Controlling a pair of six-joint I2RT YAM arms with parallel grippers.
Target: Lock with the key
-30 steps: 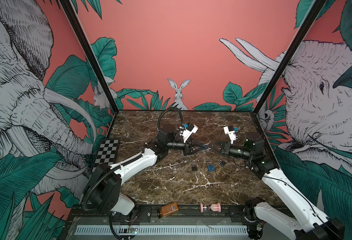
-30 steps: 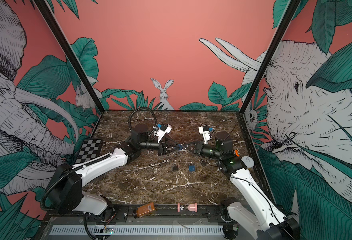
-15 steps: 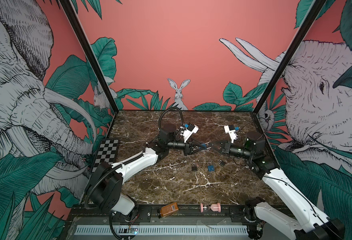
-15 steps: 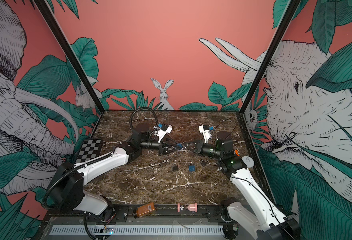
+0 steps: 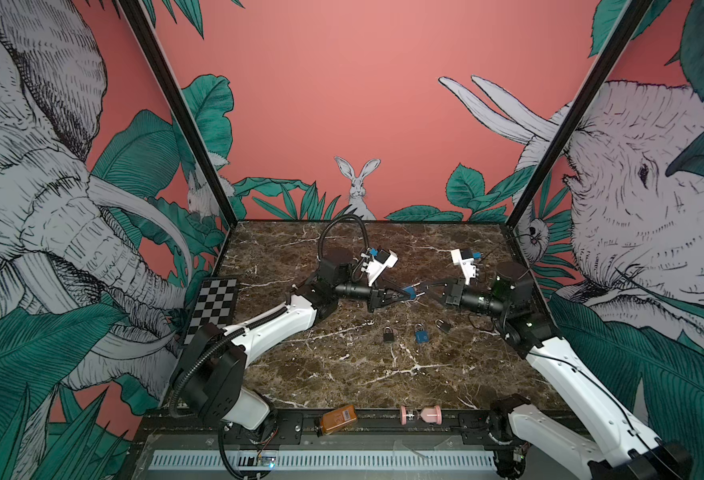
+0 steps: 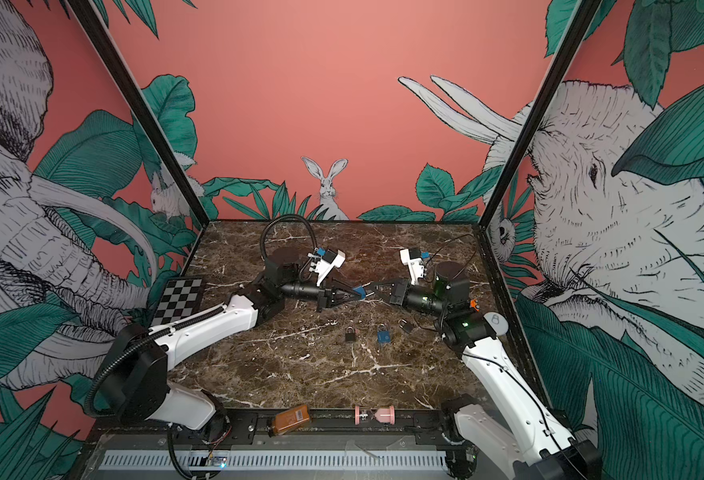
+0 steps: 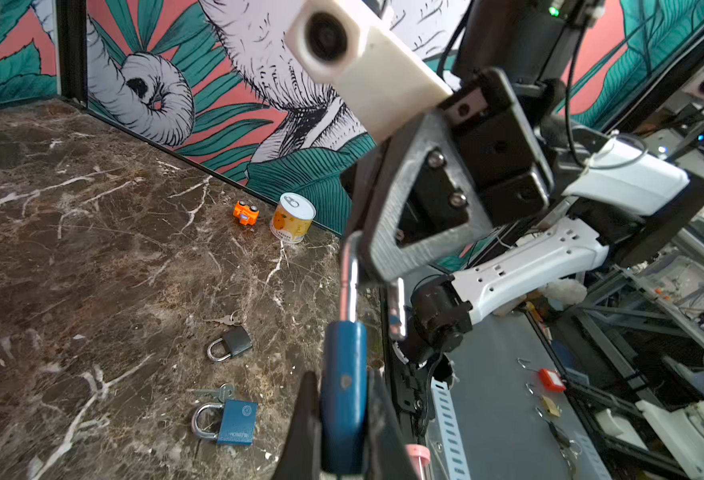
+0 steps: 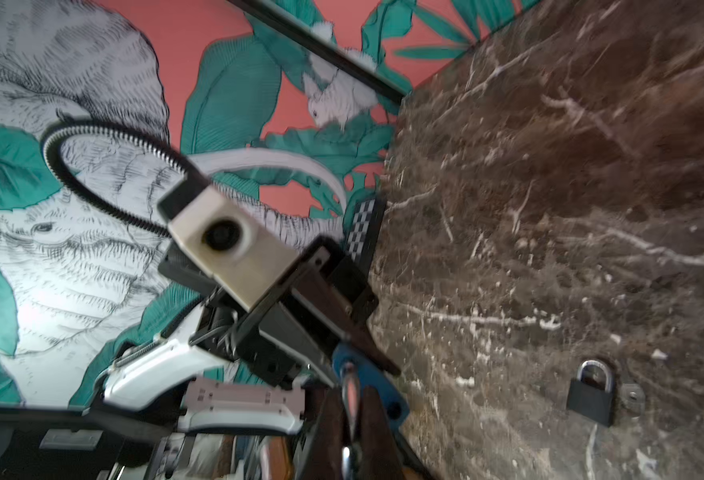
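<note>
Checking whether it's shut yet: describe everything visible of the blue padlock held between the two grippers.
The held blue padlock has a painted blue body and a shiny silver shackle. The left gripper clamps the body and the right gripper pinches the shackle's bend, holding it roughly level above the marble table. The shackle looks open: one leg ends free beside the body.
</note>
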